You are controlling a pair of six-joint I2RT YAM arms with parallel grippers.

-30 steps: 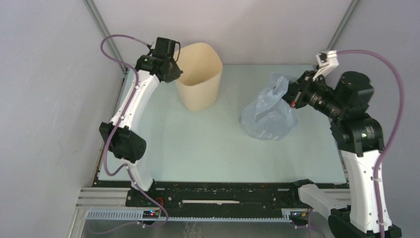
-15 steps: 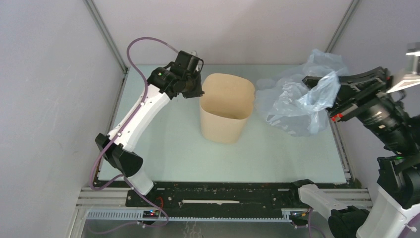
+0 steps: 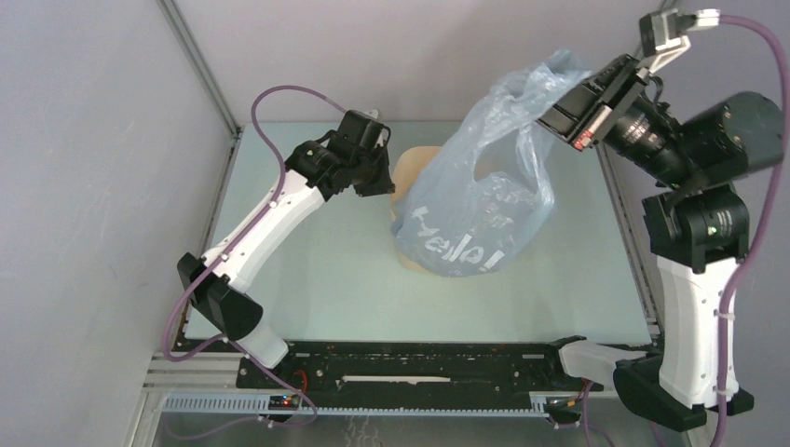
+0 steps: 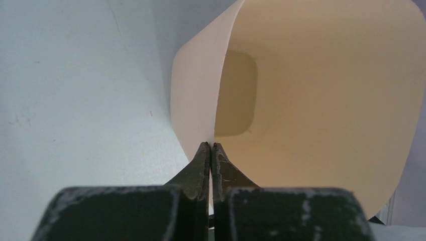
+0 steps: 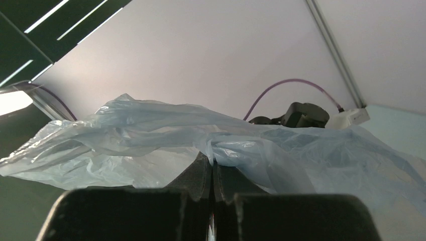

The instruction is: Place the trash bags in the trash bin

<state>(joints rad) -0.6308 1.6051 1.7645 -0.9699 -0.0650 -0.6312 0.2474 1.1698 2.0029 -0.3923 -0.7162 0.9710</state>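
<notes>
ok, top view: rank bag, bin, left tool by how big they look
1. bag: largest by far, though it hangs high, nearer the camera.
2-3. bin and left tool: unranked. The bag hides most of the bin, and the part that shows looks about the tool's size.

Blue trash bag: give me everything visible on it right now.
The trash bag is thin, translucent pale-blue plastic, crinkled, with white lettering low on its side. It hangs in the air, bunched at the top where the right gripper is shut on a fold, and it balloons out lower down. From above it covers most of the cream trash bin; whether they touch cannot be told.
</notes>
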